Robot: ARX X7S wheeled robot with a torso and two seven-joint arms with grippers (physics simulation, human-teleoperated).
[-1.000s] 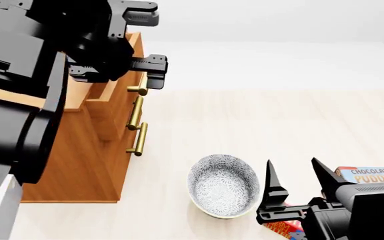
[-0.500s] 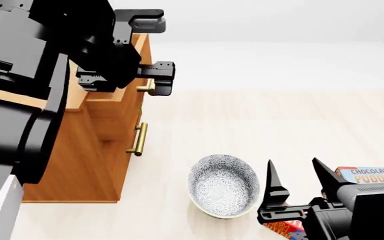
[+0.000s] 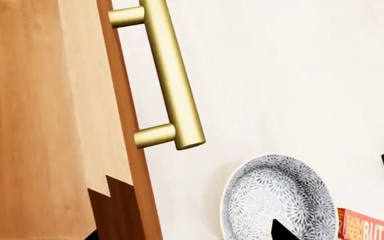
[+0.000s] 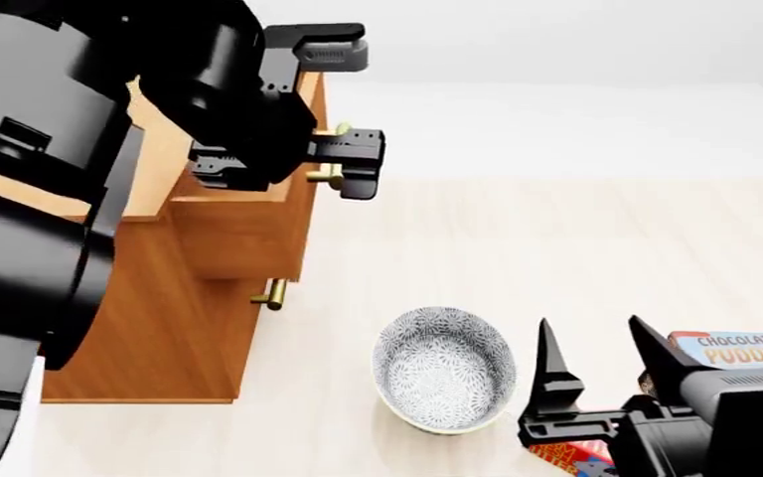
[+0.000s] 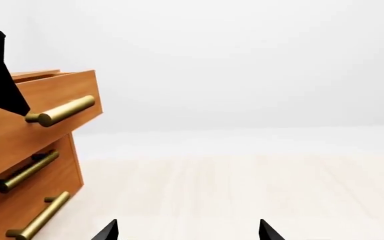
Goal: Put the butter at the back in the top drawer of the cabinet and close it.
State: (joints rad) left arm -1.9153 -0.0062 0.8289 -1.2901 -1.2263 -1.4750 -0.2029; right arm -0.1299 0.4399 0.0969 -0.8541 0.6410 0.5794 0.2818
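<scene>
Butter (image 3: 372,227): we see the red-orange box lying flat on the floor (image 4: 554,238), just beside the bowl; in the head view only a corner of it (image 4: 570,455) shows, beneath the right claw.

Right claw (image 4: 602,360): we see its two pointed fingers spread wide apart, holding nothing, hanging directly over the butter, between the bowl and the pudding box. In its own wrist view only the two fingertips show at the frame edge, parted.

Left claw (image 4: 351,164): it sits at the handle (image 4: 333,175) of the top drawer, well apart from the butter. We see the brass bar lying between its two fingers, but we cannot tell whether they press on the bar.

Top drawer (image 5: 42,117): we see it pulled out, its front standing proud of the two lower drawer fronts. Part of its inside shows from above, bare wood, and we see nothing in it.

Cabinet (image 4: 156,328): it stands on the floor to the robot's left, with the handles of the lower drawers (image 5: 25,172) flush beneath the open one.

Bowl (image 4: 443,370): we see a patterned grey-white bowl upright on the floor with nothing in it, just to the left of the right claw.

Pudding box (image 4: 739,350): it lies on the floor just to the right of the right claw.
</scene>
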